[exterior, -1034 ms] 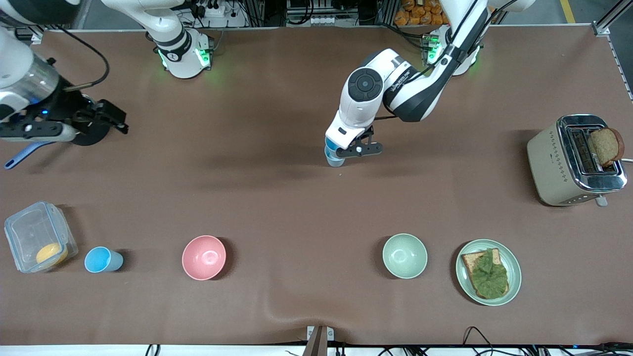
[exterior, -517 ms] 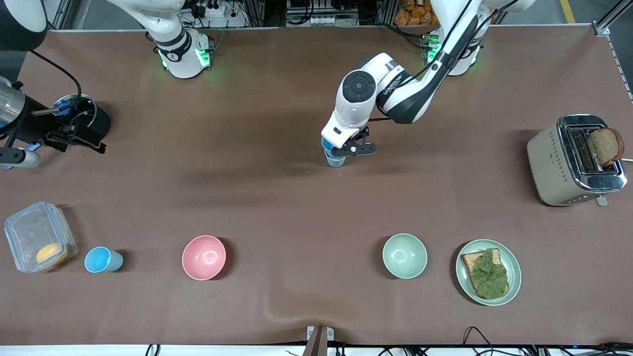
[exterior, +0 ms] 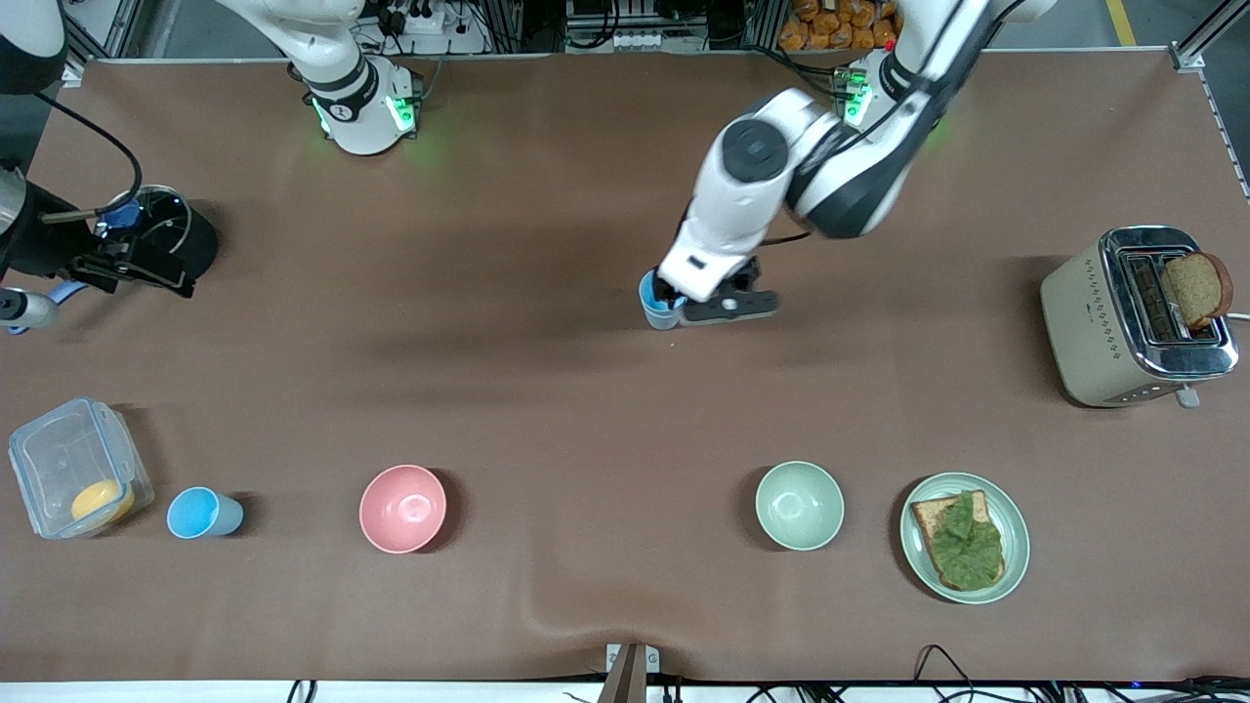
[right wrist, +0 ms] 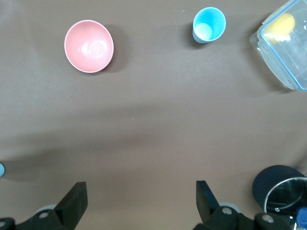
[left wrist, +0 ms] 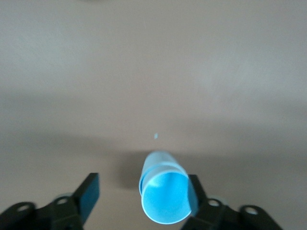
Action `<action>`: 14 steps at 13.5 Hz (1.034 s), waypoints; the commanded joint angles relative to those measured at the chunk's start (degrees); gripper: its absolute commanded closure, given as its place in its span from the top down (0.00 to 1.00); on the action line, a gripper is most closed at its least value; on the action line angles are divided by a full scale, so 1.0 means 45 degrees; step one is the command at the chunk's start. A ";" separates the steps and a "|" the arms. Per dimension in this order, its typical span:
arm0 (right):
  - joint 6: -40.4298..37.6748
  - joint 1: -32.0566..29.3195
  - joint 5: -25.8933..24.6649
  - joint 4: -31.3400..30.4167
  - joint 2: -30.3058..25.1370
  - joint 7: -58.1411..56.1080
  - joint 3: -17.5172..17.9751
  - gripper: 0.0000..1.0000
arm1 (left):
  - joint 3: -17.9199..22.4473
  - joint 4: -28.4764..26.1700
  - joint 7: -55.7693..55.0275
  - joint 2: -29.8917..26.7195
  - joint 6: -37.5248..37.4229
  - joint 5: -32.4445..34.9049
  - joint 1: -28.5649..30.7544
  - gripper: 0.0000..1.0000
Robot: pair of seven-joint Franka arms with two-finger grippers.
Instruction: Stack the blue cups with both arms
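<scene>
Two light-blue cups stand nested one in the other in the middle of the table. In the left wrist view the stack sits between my left gripper's open fingers, close against one finger and well apart from the other. In the front view the left gripper is raised above the stack. A third blue cup stands alone near the front camera at the right arm's end, and also shows in the right wrist view. My right gripper is open and empty above the table at that end.
A pink bowl and a pale-green bowl stand in the row near the front camera. A clear lidded box sits beside the lone cup. A plate with bread, a toaster and a black pot are also here.
My left hand has turned and risen, uncovering the top of the stacked cups. My right arm has swung back toward the table's end by the black pot.
</scene>
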 commanded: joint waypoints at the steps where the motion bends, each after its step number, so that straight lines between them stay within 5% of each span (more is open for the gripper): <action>1: -0.0349 0.1071 -0.0054 0.0369 0.0057 -0.0033 -0.1137 1.00 | -0.0052 -0.0194 -0.0076 -0.2184 -0.0934 0.0285 0.1449 1.00; 5: -0.0524 0.1091 0.0045 0.0408 0.0057 0.0103 -0.1119 1.00 | -0.0033 0.0174 0.1380 -0.3613 -0.2359 0.0695 0.3130 1.00; 8: -0.0525 0.1111 0.0045 0.0408 0.0077 0.0123 -0.1100 1.00 | -0.0033 0.1676 0.3708 -0.3596 -0.4118 0.0519 0.4400 1.00; 14: -0.0525 0.1131 -0.0228 0.0505 0.0077 -0.0014 -0.1100 1.00 | 0.0491 0.2754 0.5622 -0.3576 -0.5858 -0.0239 0.5107 1.00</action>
